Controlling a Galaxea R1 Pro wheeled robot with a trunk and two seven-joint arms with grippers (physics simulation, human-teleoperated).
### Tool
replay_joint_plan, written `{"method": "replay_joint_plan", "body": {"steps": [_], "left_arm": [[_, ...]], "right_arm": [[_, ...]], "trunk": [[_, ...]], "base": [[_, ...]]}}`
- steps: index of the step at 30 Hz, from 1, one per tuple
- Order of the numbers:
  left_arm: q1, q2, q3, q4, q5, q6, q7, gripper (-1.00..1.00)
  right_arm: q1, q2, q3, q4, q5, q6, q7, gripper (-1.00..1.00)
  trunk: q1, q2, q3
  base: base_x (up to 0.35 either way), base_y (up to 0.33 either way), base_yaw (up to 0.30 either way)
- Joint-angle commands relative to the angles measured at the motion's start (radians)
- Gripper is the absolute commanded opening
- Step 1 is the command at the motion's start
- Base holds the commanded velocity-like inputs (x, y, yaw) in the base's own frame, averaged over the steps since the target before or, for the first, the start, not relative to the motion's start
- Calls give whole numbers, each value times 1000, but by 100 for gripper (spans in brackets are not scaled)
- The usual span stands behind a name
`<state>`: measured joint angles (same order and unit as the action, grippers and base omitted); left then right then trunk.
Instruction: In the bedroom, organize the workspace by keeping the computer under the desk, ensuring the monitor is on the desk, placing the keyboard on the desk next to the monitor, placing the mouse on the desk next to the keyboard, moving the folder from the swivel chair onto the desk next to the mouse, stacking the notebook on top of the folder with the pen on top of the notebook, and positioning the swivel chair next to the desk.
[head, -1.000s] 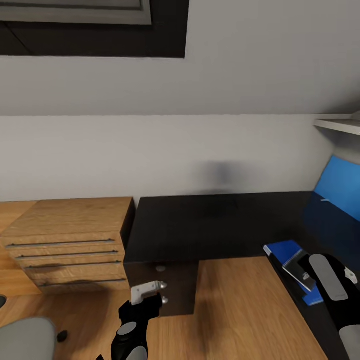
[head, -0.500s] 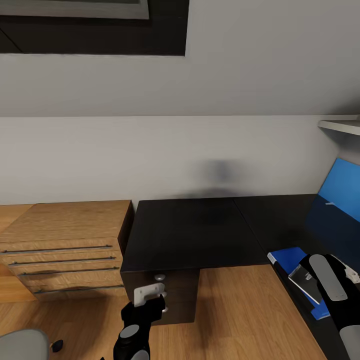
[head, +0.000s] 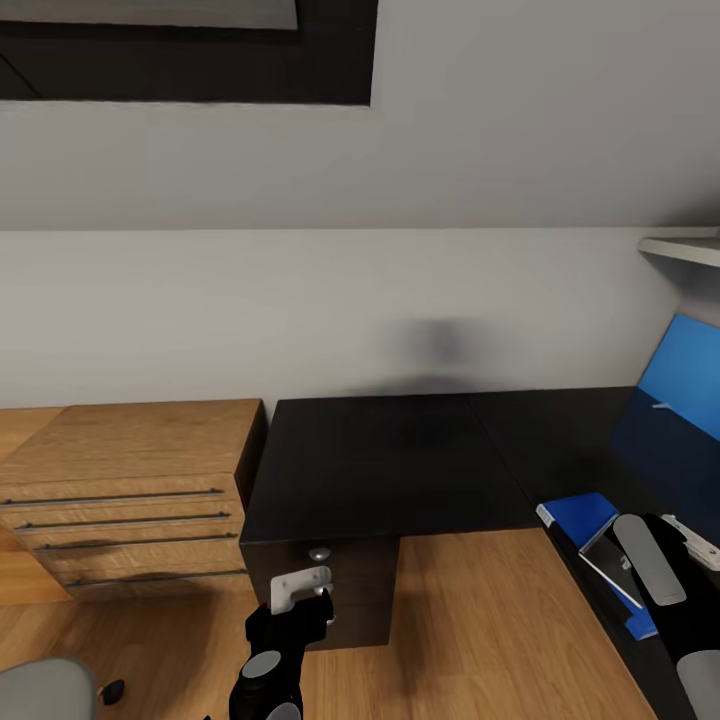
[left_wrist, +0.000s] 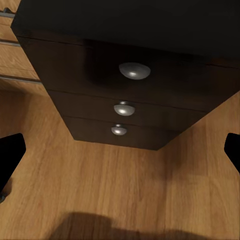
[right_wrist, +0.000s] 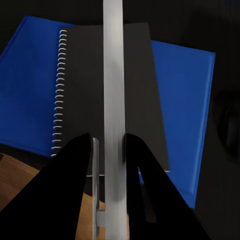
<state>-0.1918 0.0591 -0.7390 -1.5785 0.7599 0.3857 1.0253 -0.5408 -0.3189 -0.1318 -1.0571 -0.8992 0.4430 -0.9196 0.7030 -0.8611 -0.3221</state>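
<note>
The right gripper (right_wrist: 114, 150) has its two dark fingers pressed against the sides of the pen (right_wrist: 113, 100), a pale straight stick that runs lengthwise above the notebook (right_wrist: 127, 95). Whether the pen's far end touches the cover or hangs just over it is hard to judge from the wrist view. The notebook is dark grey with a white spiral binding along one long edge, and it lies flat on the bright blue folder (right_wrist: 185, 95), which shows on both sides of it. The folder sits at the front edge of the desk (head: 390, 460), with a strip of wooden floor (right_wrist: 20, 200) showing just past its corner.

In the head view the right gripper (head: 655, 560) hovers over that stack on the right wing of the L-shaped desk, wrist angled down and inward. The glossy black top behind and to the left of the stack lies bare back to the white wall.

The left gripper (head: 300, 590) is held low in front of the black three-drawer unit (left_wrist: 125, 107), pointing at its round silver knobs; its fingers stand wide apart at the wrist picture's edges, holding nothing. Open floor (head: 470, 620) fills the desk's inner corner. A light wooden drawer chest (head: 130, 490) stands just beside the desk, and a grey edge of the swivel chair (head: 40, 690) sits at the lower left.
</note>
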Motion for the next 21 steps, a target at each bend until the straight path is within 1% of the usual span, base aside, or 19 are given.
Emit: {"method": "replay_joint_plan", "body": {"steps": [1,21], "left_arm": [[-1,1,-2,-2,4,6,7,100],[-1,1,-2,-2,4,6,7,100]], "right_arm": [[-1,0,0,-1,-3,8,-5,-100],[-1,-2,0,-1,-3,8,-5,-100]], "trunk": [[4,-8,-5],[81,-148,-67]], "base": [[0,0,0],[0,0,0]]}}
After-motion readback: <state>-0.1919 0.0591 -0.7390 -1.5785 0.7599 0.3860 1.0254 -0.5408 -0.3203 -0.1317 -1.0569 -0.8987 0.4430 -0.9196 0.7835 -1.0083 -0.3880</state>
